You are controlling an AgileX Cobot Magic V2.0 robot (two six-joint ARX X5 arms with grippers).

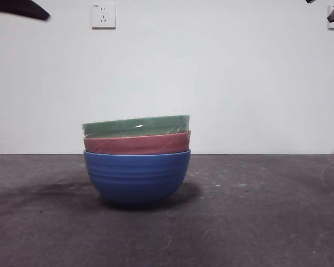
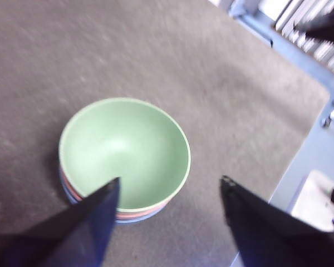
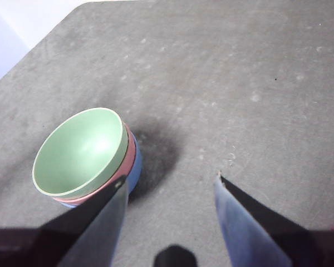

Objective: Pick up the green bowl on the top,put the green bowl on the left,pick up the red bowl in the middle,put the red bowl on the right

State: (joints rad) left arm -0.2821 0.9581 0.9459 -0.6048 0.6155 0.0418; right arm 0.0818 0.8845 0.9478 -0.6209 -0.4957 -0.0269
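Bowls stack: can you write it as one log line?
stack: glossy green bowl atop pinkish-red bowl atop blue bowl | left gripper above, open | right gripper open, empty

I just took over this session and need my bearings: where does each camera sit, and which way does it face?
Front view: low, at table height, looking level at the stack: green bowl on red bowl on blue bowl; only black arm tips at the top corners.
Left wrist view: above the stack, looking down; the open left claw frames it.
Right wrist view: high, angled down at the table; the right claw is open.
All views share the stack.
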